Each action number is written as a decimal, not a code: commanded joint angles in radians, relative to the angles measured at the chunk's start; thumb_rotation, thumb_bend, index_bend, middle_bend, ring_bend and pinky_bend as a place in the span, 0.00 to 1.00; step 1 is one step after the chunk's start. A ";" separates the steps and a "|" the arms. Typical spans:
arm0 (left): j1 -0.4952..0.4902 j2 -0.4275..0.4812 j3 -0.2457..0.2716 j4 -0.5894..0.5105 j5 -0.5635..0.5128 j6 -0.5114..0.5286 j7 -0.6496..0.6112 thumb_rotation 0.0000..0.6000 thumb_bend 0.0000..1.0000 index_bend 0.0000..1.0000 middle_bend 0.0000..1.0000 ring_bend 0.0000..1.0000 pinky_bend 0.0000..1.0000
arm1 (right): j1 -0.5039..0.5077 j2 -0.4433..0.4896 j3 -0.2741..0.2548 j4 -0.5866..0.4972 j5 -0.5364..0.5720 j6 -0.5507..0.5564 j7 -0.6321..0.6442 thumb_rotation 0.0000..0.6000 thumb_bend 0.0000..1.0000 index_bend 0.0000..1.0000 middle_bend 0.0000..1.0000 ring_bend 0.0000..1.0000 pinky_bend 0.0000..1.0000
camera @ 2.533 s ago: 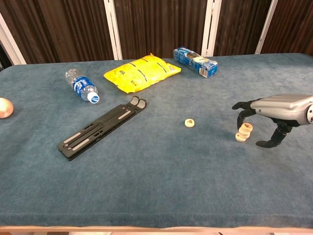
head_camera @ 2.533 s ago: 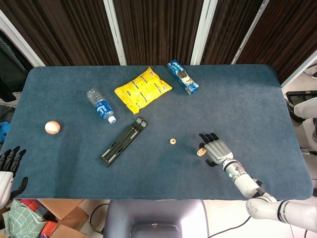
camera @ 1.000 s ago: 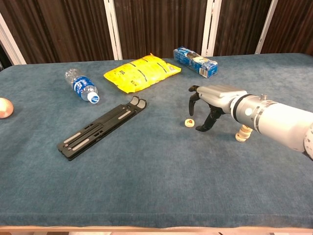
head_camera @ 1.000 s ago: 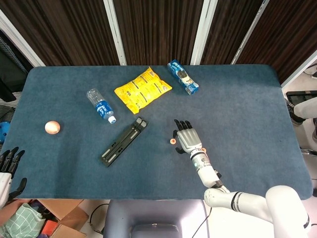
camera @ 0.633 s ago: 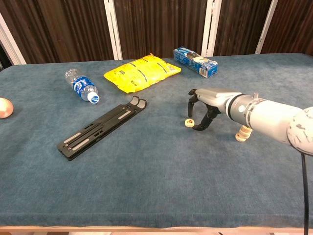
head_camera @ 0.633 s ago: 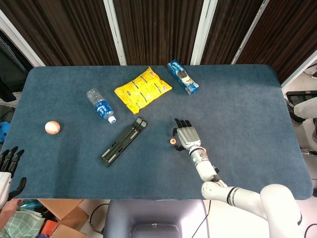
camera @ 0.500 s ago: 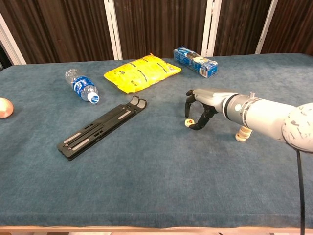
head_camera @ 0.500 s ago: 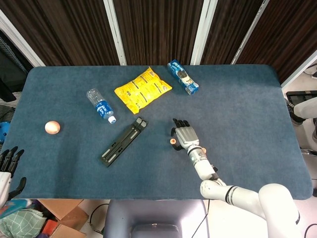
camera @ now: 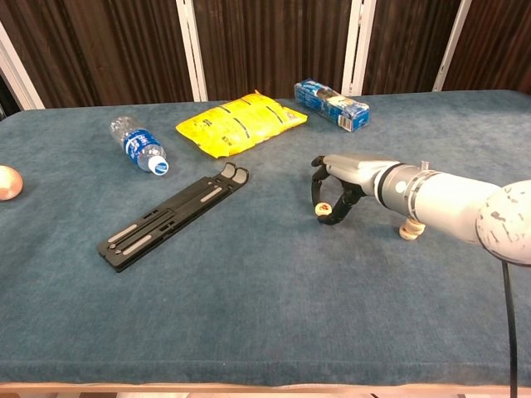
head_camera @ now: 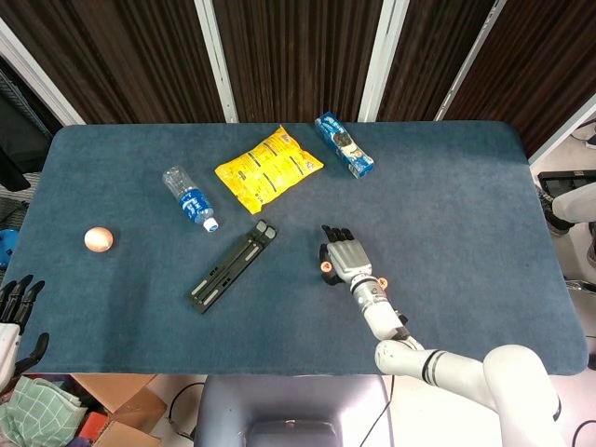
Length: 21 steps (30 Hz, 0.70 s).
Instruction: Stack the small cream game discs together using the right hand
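Note:
A single cream disc lies on the blue cloth near the table's middle; in the head view the disc shows just left of my right hand. My right hand arches over it, fingertips down on either side and the thumb just in front of it, and the disc is still flat on the cloth. A short stack of cream discs stands to the right, partly hidden behind my forearm; in the head view the stack peeks out beside the wrist. My left hand hangs off the table's near left corner, fingers apart and empty.
A black folded stand lies left of the disc. Further back are a water bottle, a yellow snack bag and a blue cookie pack. An orange ball sits at the far left.
My right hand left the stack, swept left across the cloth and lowered its fingers around the lone disc. Neither the disc nor the stack has shifted.

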 commanded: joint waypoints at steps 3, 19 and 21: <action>0.000 0.000 0.000 0.000 0.001 0.001 -0.001 1.00 0.43 0.01 0.00 0.00 0.13 | 0.001 -0.004 0.000 0.003 0.001 0.005 -0.001 1.00 0.44 0.61 0.02 0.00 0.00; 0.000 -0.002 -0.003 0.001 -0.001 0.002 0.005 1.00 0.42 0.01 0.00 0.00 0.13 | -0.032 0.077 -0.035 -0.120 -0.064 0.071 -0.020 1.00 0.44 0.65 0.03 0.00 0.00; -0.001 -0.002 -0.004 0.002 -0.003 0.001 0.007 1.00 0.43 0.01 0.00 0.00 0.13 | -0.047 0.117 -0.047 -0.177 -0.093 0.095 -0.022 1.00 0.44 0.65 0.03 0.00 0.00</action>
